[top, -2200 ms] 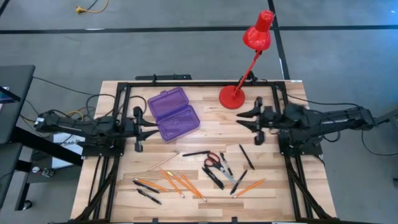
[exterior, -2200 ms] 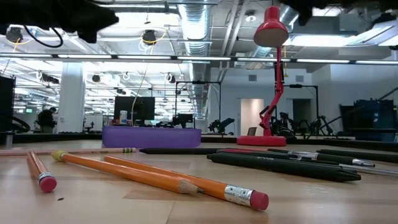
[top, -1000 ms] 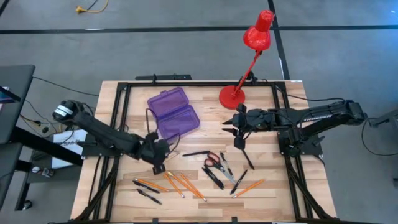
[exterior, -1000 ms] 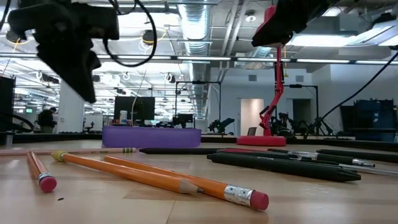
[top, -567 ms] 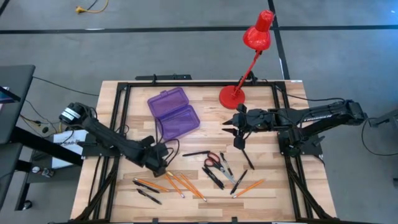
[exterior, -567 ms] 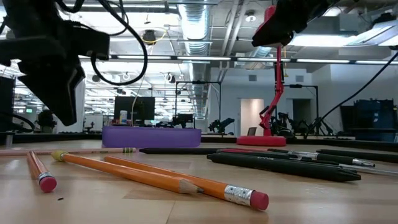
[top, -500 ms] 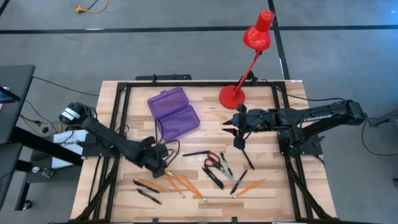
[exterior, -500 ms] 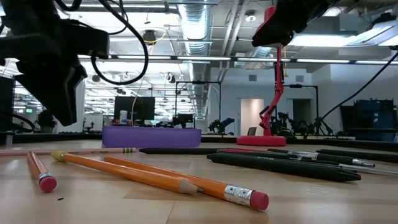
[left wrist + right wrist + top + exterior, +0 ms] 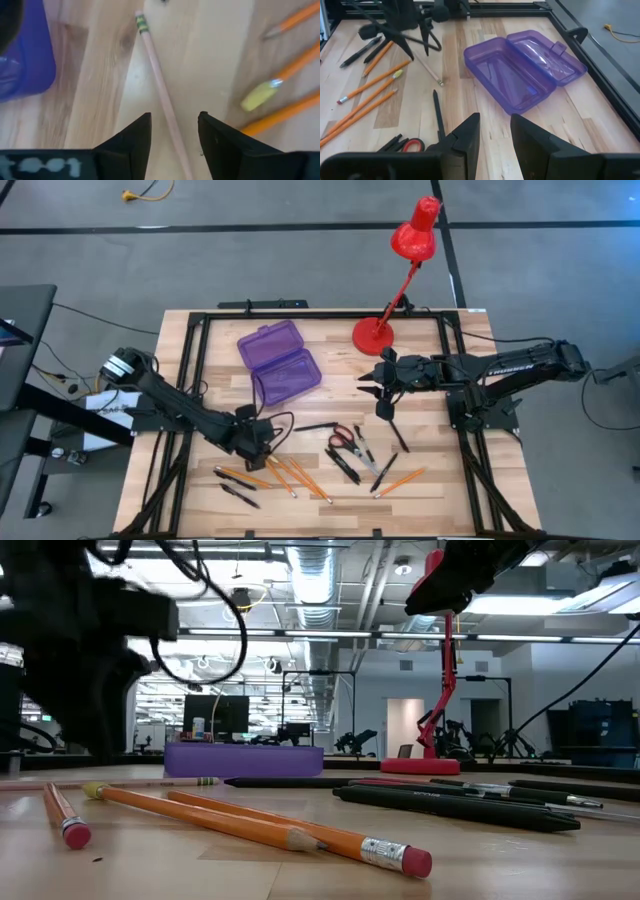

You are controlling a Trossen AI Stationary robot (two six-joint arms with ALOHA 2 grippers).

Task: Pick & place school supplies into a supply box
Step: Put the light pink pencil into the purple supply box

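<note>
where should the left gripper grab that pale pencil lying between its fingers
Grip the pale pencil mid-shaft, coming straight down from above. It lies flat on the table, and the left gripper has its open fingers on either side of the thin shaft, so closing across it should work.

1. The high camera hangs overhead and looks straight down, far enough off to take in the whole wooden surface, both arms and some floor around it.
2. The low camera sits at surface height, looking level across into the room; orange pencils lie large and close in the lower left of its frame.
3. The left wrist camera looks down from very near, its own dark fingers along the bottom edge.
4. The right wrist camera looks across the surface from farther back.
5. The purple box shows in the high, low and right wrist views.
</note>
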